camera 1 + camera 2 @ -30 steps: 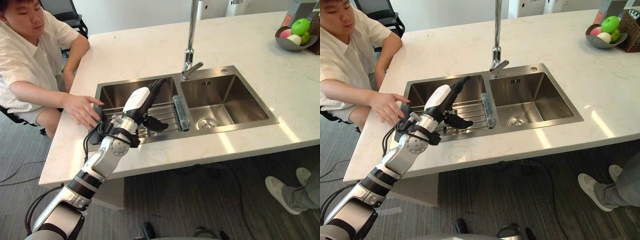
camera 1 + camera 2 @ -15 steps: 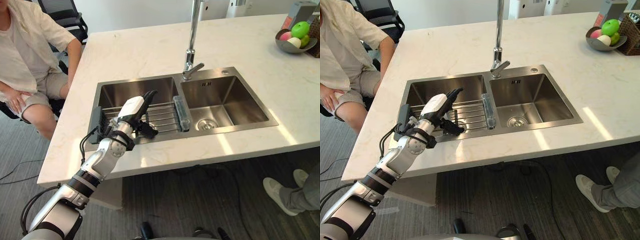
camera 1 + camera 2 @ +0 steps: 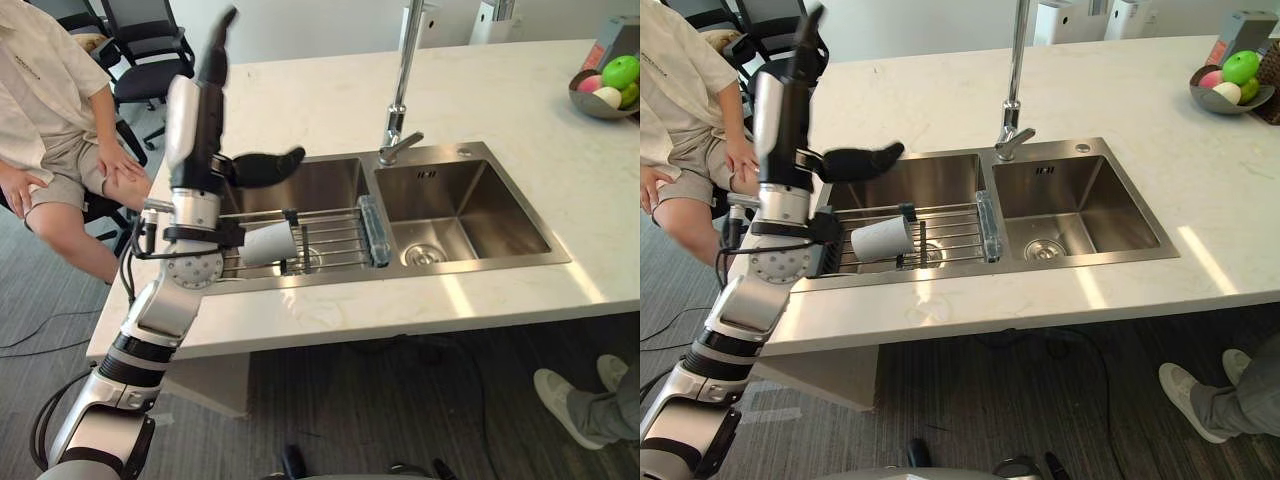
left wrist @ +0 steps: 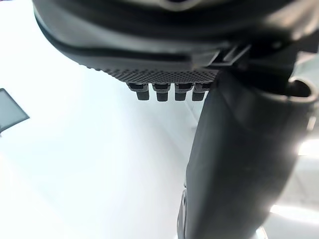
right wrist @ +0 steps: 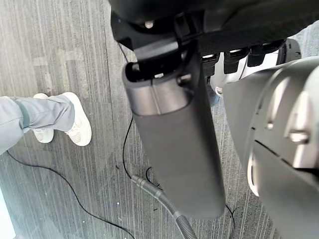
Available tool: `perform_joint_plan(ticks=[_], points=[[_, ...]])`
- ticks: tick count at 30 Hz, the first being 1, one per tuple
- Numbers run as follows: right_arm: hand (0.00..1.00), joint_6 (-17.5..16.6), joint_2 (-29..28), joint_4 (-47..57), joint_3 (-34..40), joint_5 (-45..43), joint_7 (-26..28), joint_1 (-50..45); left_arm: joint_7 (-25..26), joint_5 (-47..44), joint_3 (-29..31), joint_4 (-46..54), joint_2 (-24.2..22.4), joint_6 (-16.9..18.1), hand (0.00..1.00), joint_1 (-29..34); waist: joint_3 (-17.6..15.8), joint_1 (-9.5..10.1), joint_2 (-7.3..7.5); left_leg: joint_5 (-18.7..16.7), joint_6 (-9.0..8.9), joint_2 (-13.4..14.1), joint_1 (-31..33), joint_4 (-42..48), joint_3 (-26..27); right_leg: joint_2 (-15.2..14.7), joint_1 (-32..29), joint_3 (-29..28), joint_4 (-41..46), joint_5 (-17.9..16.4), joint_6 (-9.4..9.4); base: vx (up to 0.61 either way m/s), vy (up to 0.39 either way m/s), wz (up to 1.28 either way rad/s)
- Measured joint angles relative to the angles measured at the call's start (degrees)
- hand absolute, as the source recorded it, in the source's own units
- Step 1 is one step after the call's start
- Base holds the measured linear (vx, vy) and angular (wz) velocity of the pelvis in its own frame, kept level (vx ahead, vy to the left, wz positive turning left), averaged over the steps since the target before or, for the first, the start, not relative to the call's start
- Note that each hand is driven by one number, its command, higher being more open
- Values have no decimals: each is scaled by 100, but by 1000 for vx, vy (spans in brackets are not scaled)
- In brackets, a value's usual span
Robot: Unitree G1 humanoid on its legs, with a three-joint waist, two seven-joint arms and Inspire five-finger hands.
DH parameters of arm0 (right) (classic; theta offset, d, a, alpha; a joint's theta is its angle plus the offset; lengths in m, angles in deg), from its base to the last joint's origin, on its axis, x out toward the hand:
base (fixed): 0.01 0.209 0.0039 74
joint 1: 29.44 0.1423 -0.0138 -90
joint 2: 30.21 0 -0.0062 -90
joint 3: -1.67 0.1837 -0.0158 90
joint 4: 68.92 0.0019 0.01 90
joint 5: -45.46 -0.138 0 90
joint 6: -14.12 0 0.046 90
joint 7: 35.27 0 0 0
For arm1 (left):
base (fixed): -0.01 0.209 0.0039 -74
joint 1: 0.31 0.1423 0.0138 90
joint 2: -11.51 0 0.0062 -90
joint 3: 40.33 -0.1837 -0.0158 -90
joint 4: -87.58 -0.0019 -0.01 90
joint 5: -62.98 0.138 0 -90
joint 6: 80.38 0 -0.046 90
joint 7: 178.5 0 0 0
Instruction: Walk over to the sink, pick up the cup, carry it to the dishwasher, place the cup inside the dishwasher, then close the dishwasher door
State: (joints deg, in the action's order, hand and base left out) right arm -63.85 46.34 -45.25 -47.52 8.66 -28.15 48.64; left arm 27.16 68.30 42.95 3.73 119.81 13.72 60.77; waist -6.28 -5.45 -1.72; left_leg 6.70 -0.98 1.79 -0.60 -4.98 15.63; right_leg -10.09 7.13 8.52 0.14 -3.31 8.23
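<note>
At the sink (image 3: pixel 470 205), the robot is in position but the pick-up is not yet done. The cup (image 3: pixel 268 243), a white one, lies on its side on the wire rack (image 3: pixel 335 235) set across the left basin, and nothing is touching it. The left hand (image 3: pixel 195 120) stands well above it, fingers straight and pointing up, thumb jutting out over the basin. It is open and empty. The right hand (image 5: pixel 174 149) hangs low over the grey floor with its thumb straight and no object in it. It looks relaxed to me.

By my reckoning only the walk over is finished. Grasping the cup, carrying it, setting it in the dishwasher and shutting the door all remain.

Some things I can't make out. The forearm covers the left end of the rack, so I can't say what lies behind it. I can't tell which end of the cup is its mouth. Past the left hand's fingers its wrist view gives only bright glare. Whether the dishwasher door is open, I cannot judge. A seated person (image 3: pixel 50 100) waits at the counter's (image 3: pixel 300 100) far left, cut off at the edge.
</note>
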Motion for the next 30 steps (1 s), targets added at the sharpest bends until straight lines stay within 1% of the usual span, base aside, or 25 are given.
perform_joint_plan(ticks=[2, 4, 5, 7, 9, 10, 11, 12, 14, 15, 16, 18, 21, 24, 25, 27, 29, 30], points=[[100, -28, 12, -17, 70, 38, 29, 3, 181, -361, 202, -34, 144, 4, 100, 1, 2, 49, 4, 7, -5, -26, 10, 0, -114, -10, 22, 72, 27, -15, 3, -27, 2, 16], [100, -37, 14, -19, 157, 47, 44, 9, 331, -615, 408, -51, 152, 11, 100, 1, 2, 92, 4, 11, -4, -40, 11, 0, -142, -23, 22, 92, 61, -36, 9, -18, 9, 9], [100, -58, 25, -19, 159, 87, 48, 9, 521, -782, 661, -144, 153, 82, 100, 1, 2, 126, 3, 14, -1, -54, 11, 0, -161, -37, 22, 107, 84, -51, 19, -3, 12, 7], [100, -65, 26, -19, 169, 123, 48, 13, 692, -893, 1108, -336, 153, 187, 100, 10, 3, 161, 3, 18, 4, -61, 17, 1, -176, -42, 24, 120, 87, -57, 21, 8, 7, 5], [100, -66, 17, -23, 287, 265, 48, 26, 931, -860, 1729, -531, 156, 338, 100, 103, 3, 188, 3, 24, 12, -68, 28, 2, -195, -45, 26, 138, 87, -64, 21, 18, 2, 5], [100, -68, 16, -26, 319, 277, 48, 22, 1003, -856, 1897, -565, 156, 397, 100, 153, 3, 207, 3, 26, 15, -70, 28, 2, -201, -46, 31, 144, 87, -68, 22, 23, -2, 7], [100, -66, 7, -39, 416, 316, 39, 10, 1090, -858, 2163, -597, 156, 502, 100, 250, 3, 265, 3, 29, 21, -73, 28, 2, -221, -47, 47, 168, 85, -79, 26, 22, -6, 12], [100, -49, 1, -51, 501, 339, 27, -5, 1122, -857, 2338, -596, 158, 635, 100, 363, 3, 316, 5, 27, 18, -78, 28, 3, -262, -49, 71, 217, 85, -98, 25, 19, -8, 15], [100, -33, -13, -67, 621, 436, 8, 6, 1105, -855, 2495, -590, 171, 802, 100, 547, 6, 384, 8, 23, 11, -87, 27, 5, -330, -50, 107, 292, 97, -133, 20, 4, -13, 19], [100, -29, -18, -73, 631, 471, -3, 7, 1054, -857, 2502, -582, 179, 876, 100, 625, 8, 451, 10, 24, 8, -86, 27, 6, -364, -48, 118, 324, 109, -153, 16, -9, -15, 17], [100, -28, -23, -73, 647, 492, -7, 13, 1025, -858, 2502, -567, 182, 908, 100, 669, 8, 471, 10, 26, 6, -86, 28, 6, -380, -46, 124, 341, 110, -160, 16, -22, -17, 15], [100, -27, -30, -80, 736, 505, -6, 57, 945, -871, 2502, -414, 209, 970, 100, 873, 9, 480, 11, 29, 1, -87, 28, 7, -416, -43, 139, 382, 123, -182, 6, -21, -12, 9], [100, -31, -32, -84, 843, 505, -5, 73, 757, -887, 2458, -318, 227, 1040, 100, 902, 10, 472, 12, 29, 1, -86, 26, 7, -417, -43, 138, 382, 142, -194, 1, 0, 0, 0], [100, -28, -31, -87, 846, 493, -4, 71, 390, -1113, 2274, -139, 283, 1122, 100, 902, 11, 455, 14, 28, 1, -82, 26, 7, -408, -39, 133, 374, 146, -193, 2, 4, -1, -1], [100, -19, -31, -87, 846, 488, 3, 75, 130, -1183, 2084, -87, 305, 1164, 100, 901, 13, 453, 11, 27, 0, -79, 26, 7, -399, -37, 127, 363, 146, -193, 2, 8, -1, -3], [100, -2, -31, -87, 845, 483, 21, 80, -147, -1275, 1812, -2, 309, 1162, 100, 901, 13, 454, 12, 26, -1, -74, 28, 8, -390, -33, 118, 353, 146, -193, 2, 4, -1, -4], [100, 20, -25, -84, 843, 477, 33, 98, -598, -1316, 1307, 123, 312, 1126, 100, 901, 13, 446, 12, 20, -6, -64, 32, 8, -354, -30, 85, 310, 147, -193, 2, -2, 1, -8], [100, 21, -23, -83, 843, 475, 36, 102, -702, -1314, 1173, 141, 314, 1112, 100, 901, 13, 437, 12, 18, -6, -61, 31, 8, -340, -30, 75, 296, 147, -193, 2, -3, 4, -10]])
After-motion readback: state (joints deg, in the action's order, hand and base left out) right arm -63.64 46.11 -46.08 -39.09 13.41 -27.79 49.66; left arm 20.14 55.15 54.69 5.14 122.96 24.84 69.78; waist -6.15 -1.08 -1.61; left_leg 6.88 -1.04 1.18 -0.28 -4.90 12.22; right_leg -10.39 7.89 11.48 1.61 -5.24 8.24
